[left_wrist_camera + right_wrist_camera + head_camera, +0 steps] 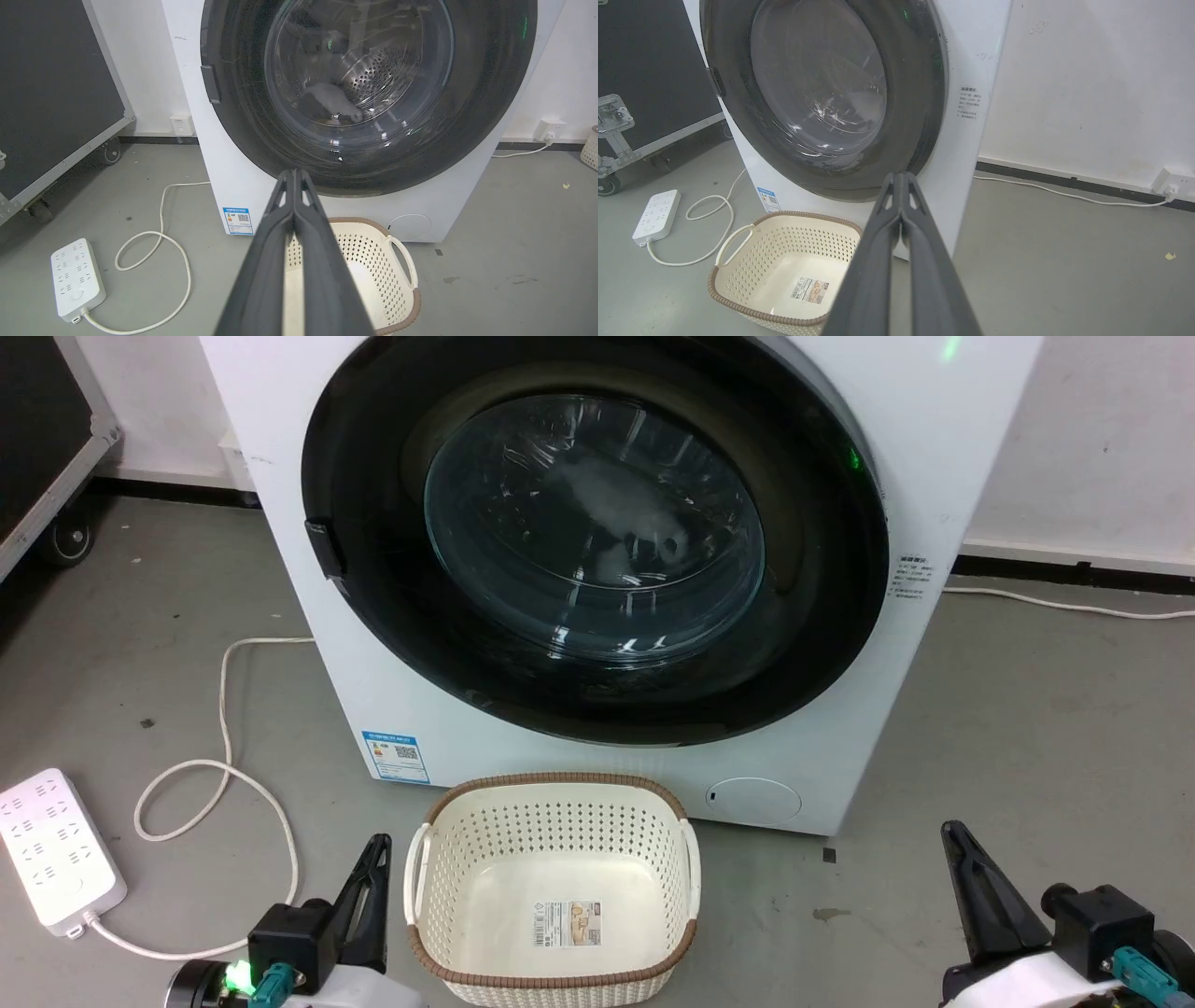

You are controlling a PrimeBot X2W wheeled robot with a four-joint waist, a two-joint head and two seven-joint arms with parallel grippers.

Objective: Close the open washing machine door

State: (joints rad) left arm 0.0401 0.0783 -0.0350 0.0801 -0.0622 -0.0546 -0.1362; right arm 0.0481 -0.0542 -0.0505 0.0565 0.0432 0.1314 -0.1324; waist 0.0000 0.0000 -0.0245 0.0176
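1. The left gripper (pixel 376 859), at the lower left of the head view, has its jaws pressed together on nothing. The right gripper (pixel 957 845), at the lower right, is the same.
2. Between them, at bottom centre, sits the cream basket (pixel 551 782) (a label on its floor).
3. Above it, the washing machine door (pixel 597 551) fills the upper centre, lying flat against the washing machine (pixel 840 756).
4. A power strip (pixel 56 849) lies at the left edge.

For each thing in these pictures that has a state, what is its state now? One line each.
washing machine door: looks shut, flush against the washing machine
round flap: shut
basket: upright, empty
power strip: nothing plugged in
left gripper: jaws shut, holding nothing
right gripper: jaws shut, holding nothing
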